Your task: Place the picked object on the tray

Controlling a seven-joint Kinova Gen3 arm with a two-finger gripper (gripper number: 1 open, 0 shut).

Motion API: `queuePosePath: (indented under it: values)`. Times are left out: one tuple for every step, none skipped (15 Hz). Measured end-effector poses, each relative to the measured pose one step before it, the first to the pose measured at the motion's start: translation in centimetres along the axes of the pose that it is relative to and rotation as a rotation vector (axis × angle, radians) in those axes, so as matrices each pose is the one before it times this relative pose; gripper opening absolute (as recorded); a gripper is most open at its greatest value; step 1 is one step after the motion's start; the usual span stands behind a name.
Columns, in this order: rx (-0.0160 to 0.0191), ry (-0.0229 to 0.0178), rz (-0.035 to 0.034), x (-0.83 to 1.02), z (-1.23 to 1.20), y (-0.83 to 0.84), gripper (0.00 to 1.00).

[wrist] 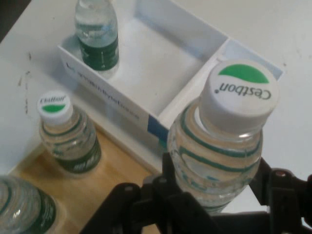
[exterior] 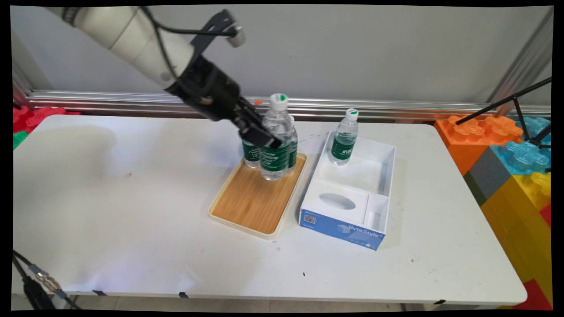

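My gripper (exterior: 265, 137) is shut on a clear water bottle (exterior: 276, 145) with a green label and a white cap, holding it upright by its middle over the far half of a wooden tray (exterior: 251, 202). In the hand view the held bottle (wrist: 217, 146) fills the space between the two fingers of my gripper (wrist: 214, 173). Two more bottles stand on the tray behind it, one on the left (exterior: 250, 155) and one on the right (exterior: 293, 149). Another bottle (exterior: 344, 138) stands in the far corner of a white and blue box (exterior: 387, 176).
The open box (wrist: 161, 58) lies right beside the tray, with small compartments at its near end. Coloured giant blocks (exterior: 511, 163) are stacked off the table's right edge. A black tripod leg (exterior: 502, 103) crosses above them.
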Motion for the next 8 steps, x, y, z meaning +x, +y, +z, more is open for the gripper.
queuePosePath:
  values:
    - [-0.00932, 0.00066, 0.00972, -0.841, -0.108, -0.52, 0.0]
    - [-0.00541, 0.00175, 0.00755, -0.55, 0.008, -0.319, 0.0]
    - [-0.0085, 0.0019, 0.01095, -0.792, 0.112, -0.426, 0.0]
    - [-0.00652, 0.00559, 0.01174, -0.72, 0.253, -0.418, 0.0]
    - [-0.00736, 0.00777, 0.01556, -0.898, 0.516, -0.512, 0.0]
    - [-0.0052, 0.00606, 0.01175, -0.619, 0.48, -0.351, 0.0]
    - [-0.00537, 0.0071, 0.0113, -0.601, 0.568, -0.32, 0.0]
    - [-0.00824, 0.00832, 0.01496, -0.764, 0.787, -0.366, 0.0]
